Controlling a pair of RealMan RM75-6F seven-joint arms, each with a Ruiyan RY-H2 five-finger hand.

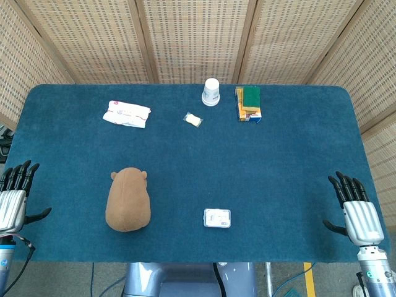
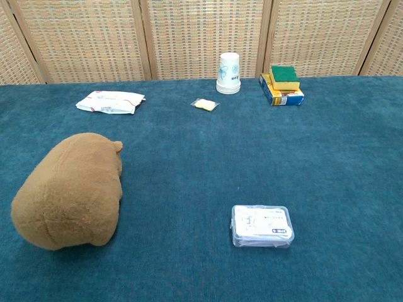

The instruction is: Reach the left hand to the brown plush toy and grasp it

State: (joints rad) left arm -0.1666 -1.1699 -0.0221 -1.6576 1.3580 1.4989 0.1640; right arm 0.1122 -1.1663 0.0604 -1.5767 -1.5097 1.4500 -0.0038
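Head view: I see my left hand (image 1: 13, 193) spread and empty at the table edge, well apart from the brown plush toy (image 1: 128, 199); reach and grasp both remain.

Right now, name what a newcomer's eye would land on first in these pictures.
The brown plush toy stands out first, lying on the blue table near its front left. Next come the two black-fingered, open hands at the table's near corners, the left hand closest to the toy and the right hand opposite. At the far edge stands a white cup beside a green sponge on a box.
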